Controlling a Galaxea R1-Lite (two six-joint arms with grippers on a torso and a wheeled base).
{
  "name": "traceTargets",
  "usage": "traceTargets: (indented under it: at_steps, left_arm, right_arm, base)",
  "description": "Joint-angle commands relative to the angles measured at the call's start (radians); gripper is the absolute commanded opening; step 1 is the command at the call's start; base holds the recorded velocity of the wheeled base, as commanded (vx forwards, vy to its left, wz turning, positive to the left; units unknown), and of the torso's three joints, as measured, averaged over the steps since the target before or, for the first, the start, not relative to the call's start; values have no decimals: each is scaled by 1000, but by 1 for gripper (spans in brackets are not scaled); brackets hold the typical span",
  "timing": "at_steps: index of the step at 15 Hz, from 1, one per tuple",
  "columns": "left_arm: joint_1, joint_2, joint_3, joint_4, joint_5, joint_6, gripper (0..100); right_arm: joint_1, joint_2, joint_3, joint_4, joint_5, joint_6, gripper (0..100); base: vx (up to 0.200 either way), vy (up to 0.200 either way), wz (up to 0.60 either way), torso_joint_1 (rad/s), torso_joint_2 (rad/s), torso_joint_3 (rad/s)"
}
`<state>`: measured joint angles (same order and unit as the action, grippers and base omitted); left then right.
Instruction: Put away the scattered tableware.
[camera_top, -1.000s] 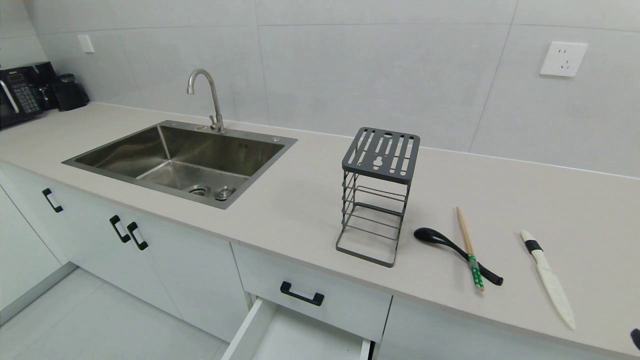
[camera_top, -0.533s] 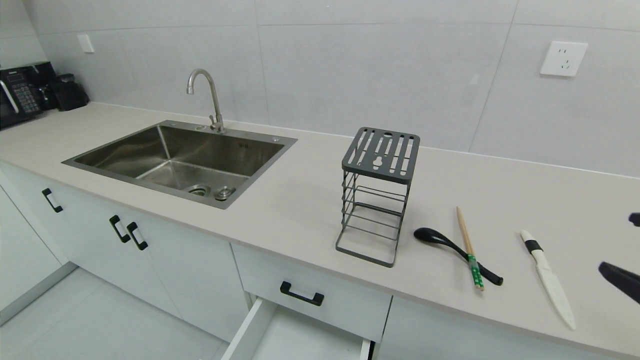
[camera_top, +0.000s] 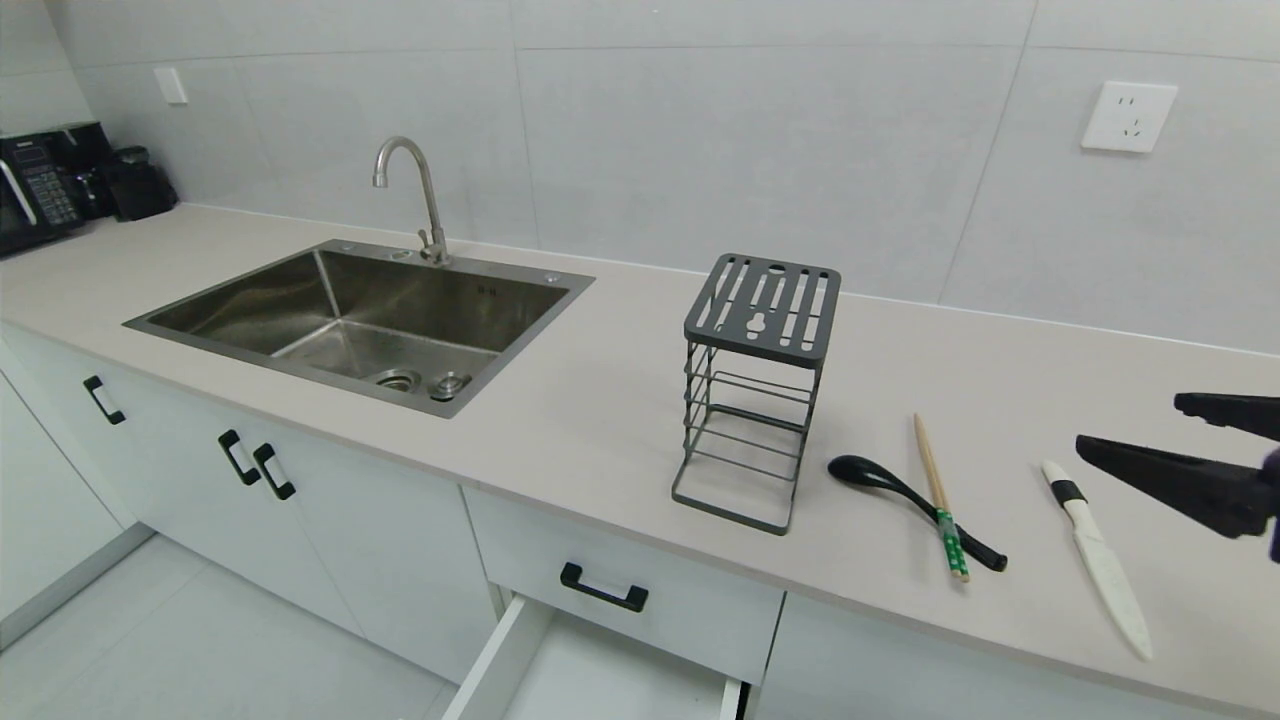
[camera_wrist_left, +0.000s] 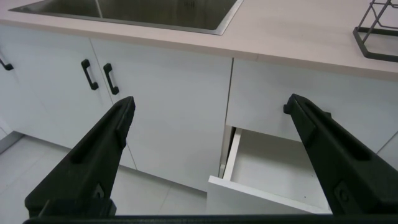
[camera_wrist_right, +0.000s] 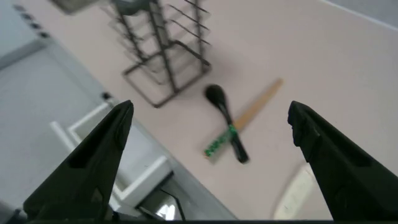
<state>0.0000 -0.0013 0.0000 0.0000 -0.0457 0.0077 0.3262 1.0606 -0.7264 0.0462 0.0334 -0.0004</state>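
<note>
The right gripper (camera_top: 1130, 420) hovers over the counter (camera_top: 600, 420) near its right end, jaws spread wide and empty, facing the chopsticks, probably its first pick. The black spoon (camera_top: 910, 505) and chopsticks (camera_top: 938, 495) lie crossed by the front edge, beside the slotted rack (camera_top: 757, 390) likely meant for them. The left gripper (camera_wrist_left: 208, 106) points level, jaws released, before the open drawer (camera_wrist_left: 273, 174).
</note>
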Motion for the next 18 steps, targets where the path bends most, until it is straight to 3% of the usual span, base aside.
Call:
traceTargets:
  at_steps: [1, 4, 8, 13, 15, 18]
  left_arm:
    - [0, 1, 0, 0, 0, 0, 100]
    - [0, 1, 0, 0, 0, 0, 100]
    - [0, 1, 0, 0, 0, 0, 100]
    - [0, 1, 0, 0, 0, 0, 100]
    - [2, 1, 0, 0, 0, 0, 100]
    - [0, 1, 0, 0, 0, 0, 100]
  right_arm:
    - [44, 108, -27, 15, -36, 74, 100]
    - [99, 127, -50, 66, -90, 246, 100]
    - [145, 167, -133, 250, -101, 350, 100]
    - [248, 404, -136, 251, -170, 531, 100]
    - [248, 466, -119, 247, -230, 542, 100]
    - [235, 516, -114, 245, -239, 568, 100]
  base:
    - [0, 0, 0, 0, 0, 0]
    - [0, 0, 0, 0, 0, 0]
    - [0, 0, 0, 0, 0, 0]
    - [0, 0, 0, 0, 0, 0]
    - [0, 0, 0, 0, 0, 0]
    - [0, 0, 0, 0, 0, 0]
